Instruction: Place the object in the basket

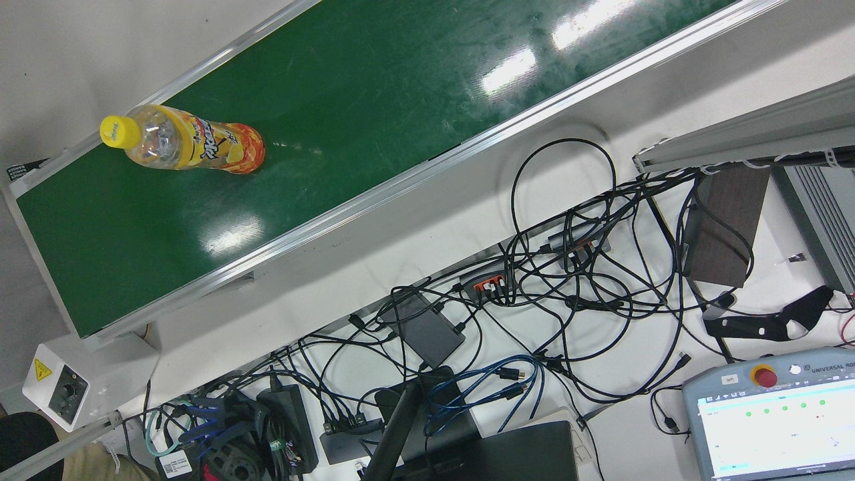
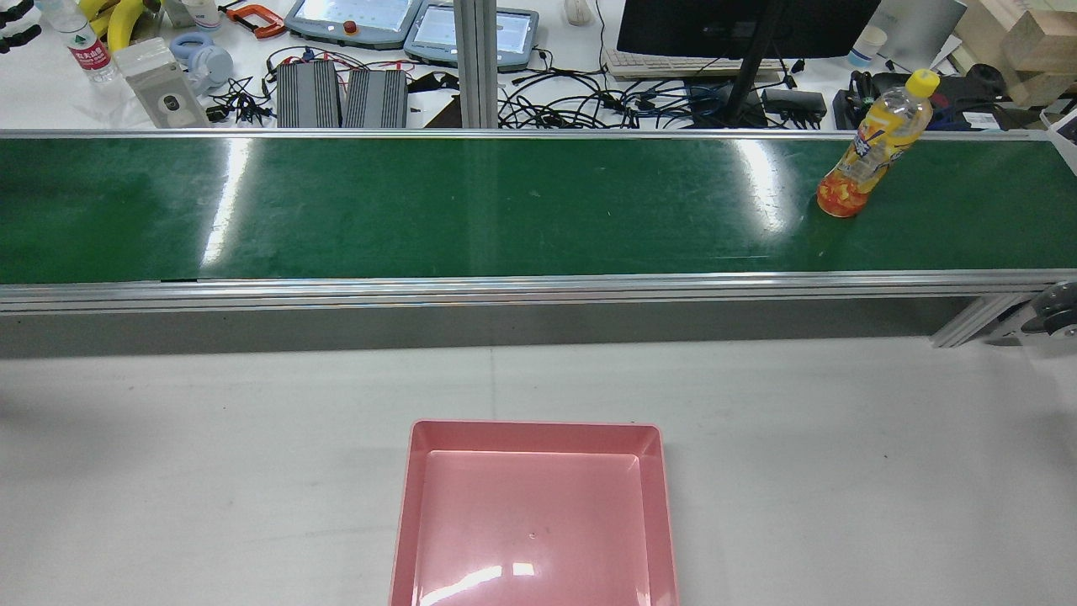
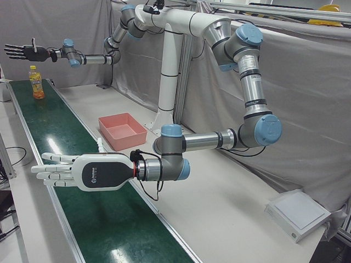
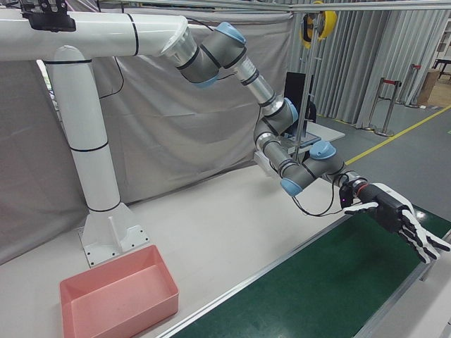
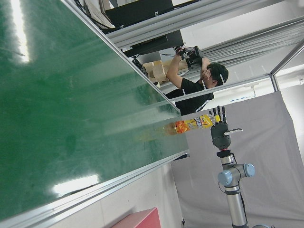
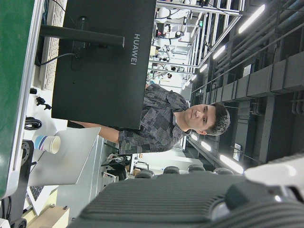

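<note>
An orange drink bottle with a yellow cap stands upright on the green conveyor belt, at the right end in the rear view. It also shows in the front view, the left-front view and the left hand view. The pink basket is empty on the white table. My right hand, black, is open, beyond the bottle and apart from it; it also shows in the left-front view. My left hand, white, is open and flat over the belt's other end, far from the bottle.
Beyond the belt lies a desk with cables, teach pendants, a monitor and a water bottle. Two people stand on that side. The basket also shows in the left-front view and the right-front view.
</note>
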